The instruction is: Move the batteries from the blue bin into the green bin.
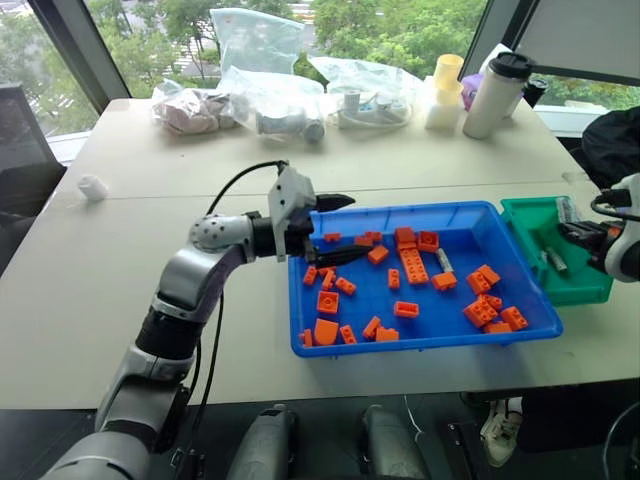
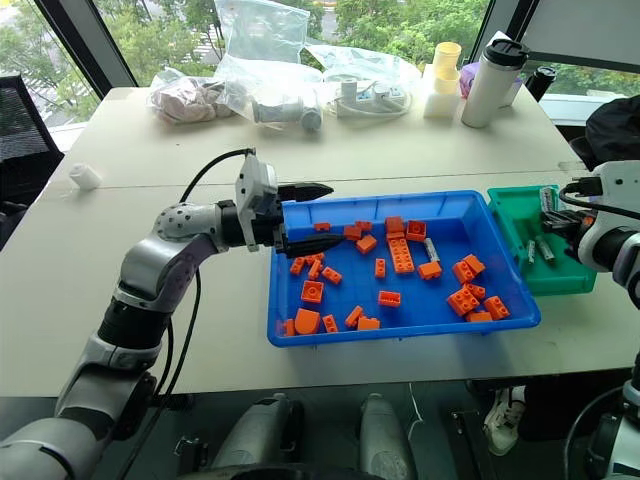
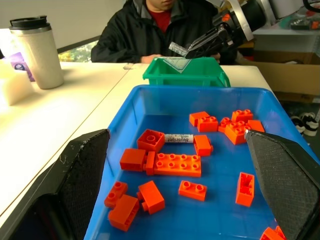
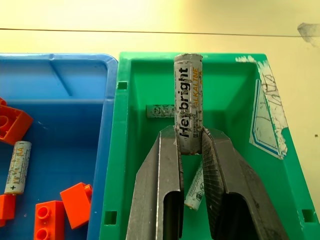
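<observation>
Above the green bin (image 4: 235,100) at frame right, the right gripper (image 4: 192,145) clamps a battery (image 4: 188,110). Left gripper (image 3: 175,150) fingers stand apart over the blue bin (image 3: 150,100).

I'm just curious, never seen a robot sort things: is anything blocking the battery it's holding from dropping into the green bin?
Nothing visible. The right gripper holds the battery over the green bin; two batteries lie inside.

I see orange bricks (image 1: 412,265) mid-frame; plastic bags (image 1: 280,95) at 12 o'clock, white tumbler (image 1: 495,95) w/ black lid at 1, small white cap (image 1: 92,187) at 10.
</observation>
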